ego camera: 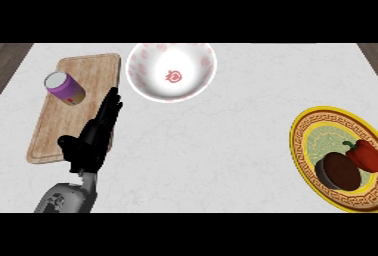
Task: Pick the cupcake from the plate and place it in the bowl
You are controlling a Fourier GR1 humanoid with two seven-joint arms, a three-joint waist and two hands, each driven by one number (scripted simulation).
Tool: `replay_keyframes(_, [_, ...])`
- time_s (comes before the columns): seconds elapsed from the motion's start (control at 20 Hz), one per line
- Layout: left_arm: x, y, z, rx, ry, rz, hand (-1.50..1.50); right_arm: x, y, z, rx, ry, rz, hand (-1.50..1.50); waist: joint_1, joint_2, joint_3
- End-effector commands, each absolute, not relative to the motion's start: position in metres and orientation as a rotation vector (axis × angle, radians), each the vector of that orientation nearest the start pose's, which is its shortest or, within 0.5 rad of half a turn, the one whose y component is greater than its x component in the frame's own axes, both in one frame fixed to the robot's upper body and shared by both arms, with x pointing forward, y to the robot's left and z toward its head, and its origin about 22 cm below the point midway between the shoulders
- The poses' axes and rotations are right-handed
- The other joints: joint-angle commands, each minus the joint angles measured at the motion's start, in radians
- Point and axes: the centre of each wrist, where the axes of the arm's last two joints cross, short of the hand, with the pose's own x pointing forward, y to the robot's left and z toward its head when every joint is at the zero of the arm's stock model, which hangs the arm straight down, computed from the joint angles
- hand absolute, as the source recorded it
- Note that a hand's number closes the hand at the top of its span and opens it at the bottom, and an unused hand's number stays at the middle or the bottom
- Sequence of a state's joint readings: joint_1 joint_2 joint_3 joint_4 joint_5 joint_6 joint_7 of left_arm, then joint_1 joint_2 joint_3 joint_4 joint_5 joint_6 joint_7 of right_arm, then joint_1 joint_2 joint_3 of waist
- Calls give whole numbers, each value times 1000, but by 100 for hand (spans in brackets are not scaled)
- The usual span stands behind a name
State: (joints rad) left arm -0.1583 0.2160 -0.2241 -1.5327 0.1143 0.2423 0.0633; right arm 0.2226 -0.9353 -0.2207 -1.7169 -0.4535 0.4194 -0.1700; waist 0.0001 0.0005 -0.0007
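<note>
Left hand resting open by the cutting board; cupcake on the plate at far right.

The left hand (94,134) lay with its fingers straight and holding nothing, stretched along the right edge of the wooden cutting board (55,120), fingertips pointing toward the bowl (171,71). On the board's far end a purple can (65,88) stood upright, just beside those fingertips. The white bowl with red markings sat just right of the board, near the counter's (207,150) far edge. Well apart, across bare counter, the yellow-rimmed plate (304,150) held the dark cupcake (341,172), with a red bell pepper (363,154) touching it on the far side. The right hand did not show.
</note>
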Motion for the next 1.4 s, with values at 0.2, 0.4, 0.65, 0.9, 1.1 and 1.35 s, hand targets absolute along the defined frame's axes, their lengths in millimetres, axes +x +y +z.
replay_keyframes(0.2, [261,225,28,68,-1592,-124,0,219,-429,135,-154,-1379,789,-150,13,1,1])
replay_keyframes(0.4, [278,232,23,87,-1585,-111,0,196,-425,106,-97,-1375,806,-150,-7,-1,1])
replay_keyframes(0.65, [286,231,34,60,-1604,-112,0,207,-433,111,-53,-1399,794,-150,-4,-1,1])
replay_keyframes(0.9, [281,208,39,69,-1574,-104,0,203,-447,107,39,-1447,727,-150,-5,-1,1])
replay_keyframes(1.1, [276,202,29,65,-1576,-113,0,197,-441,101,51,-1471,691,-150,-6,-2,0])
replay_keyframes(1.35, [268,223,13,70,-1601,-112,0,200,-456,74,99,-1425,644,-150,-1,0,1])
